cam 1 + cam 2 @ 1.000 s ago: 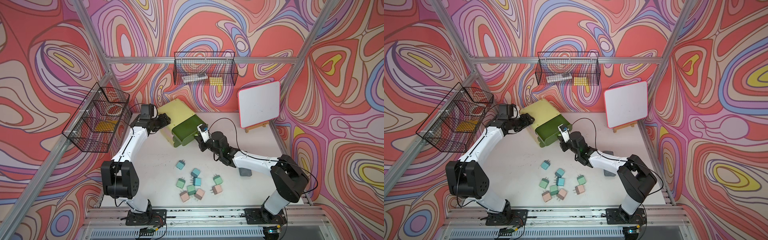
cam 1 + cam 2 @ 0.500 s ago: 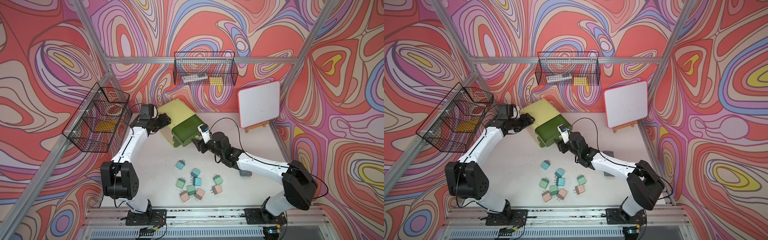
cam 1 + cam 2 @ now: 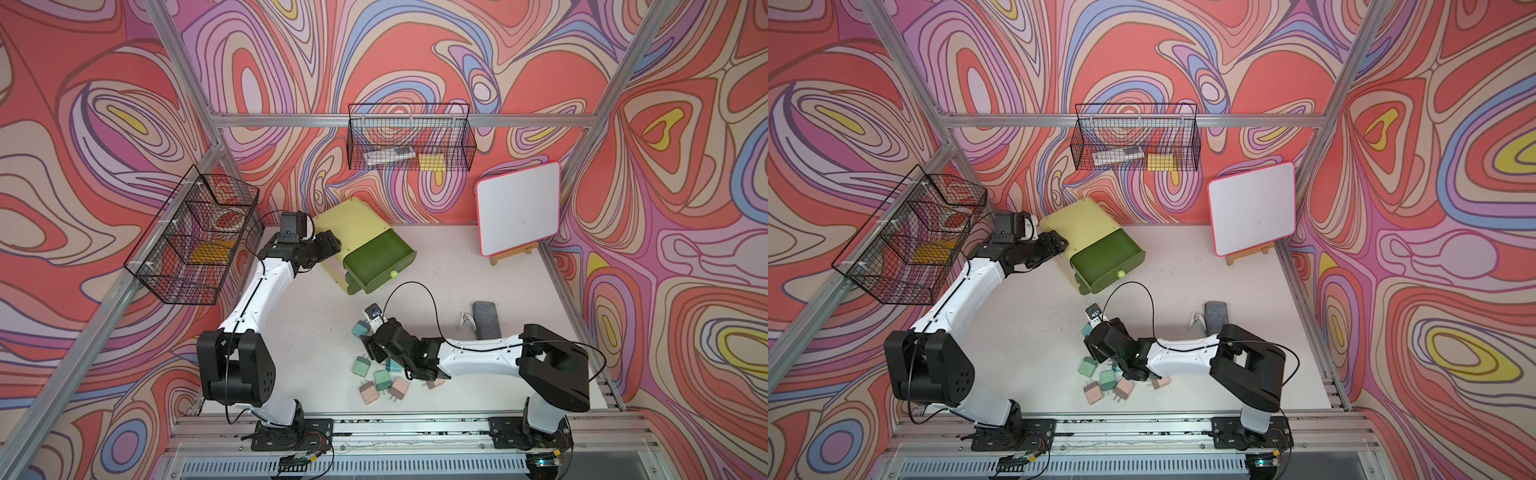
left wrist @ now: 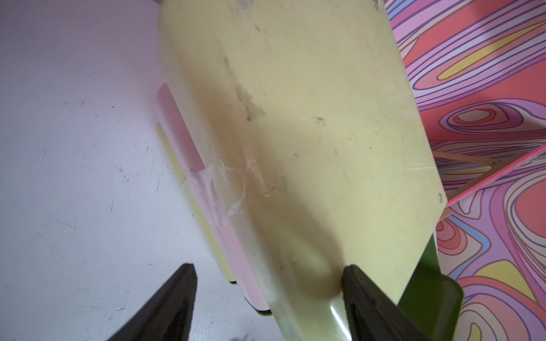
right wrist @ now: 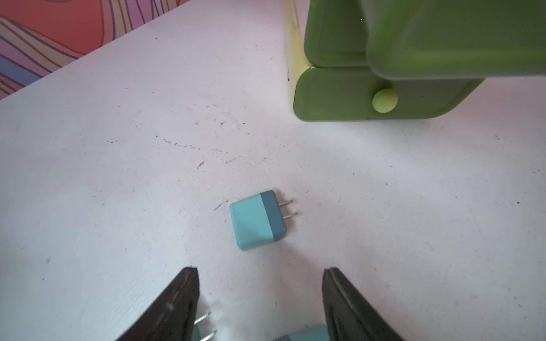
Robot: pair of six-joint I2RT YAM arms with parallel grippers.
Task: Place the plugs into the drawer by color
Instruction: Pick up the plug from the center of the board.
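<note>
The right gripper (image 5: 260, 271), its jaws spread and empty, hangs over the table (image 5: 118, 177), and the blue plug (image 5: 257, 220) lies flat ahead of it, toward the open drawer (image 5: 458, 44), prongs (image 5: 288, 209) pointing sideways, along the closing line of the jaws, far from the left arm (image 3: 257, 286).

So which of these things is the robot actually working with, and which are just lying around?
In the job: pastel plugs; yellow-green cabinet, one drawer pulled open.
Lying about: grey eraser; whiteboard; two wire baskets.
</note>
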